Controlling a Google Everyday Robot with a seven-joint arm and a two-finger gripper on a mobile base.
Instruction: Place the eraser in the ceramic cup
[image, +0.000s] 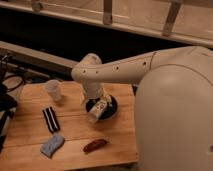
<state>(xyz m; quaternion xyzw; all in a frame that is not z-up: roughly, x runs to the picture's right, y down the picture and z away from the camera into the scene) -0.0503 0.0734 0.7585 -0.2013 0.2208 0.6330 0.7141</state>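
Observation:
A black bar with white stripes (50, 119), which looks like the eraser, lies flat on the wooden table (30, 100) at the left. A white cup (52, 90) stands upright behind it, near the table's far left. My gripper (98, 110) hangs at the end of the white arm (115, 70), right over a dark round dish (111, 105) in the table's middle. It is well to the right of the eraser and the cup. Part of the dish is hidden by the gripper.
A blue cloth-like piece (52, 145) lies near the front left edge. A reddish-brown oblong item (95, 145) lies near the front edge. My large white body (175, 120) fills the right side. Dark gear (6, 100) stands at the table's left end.

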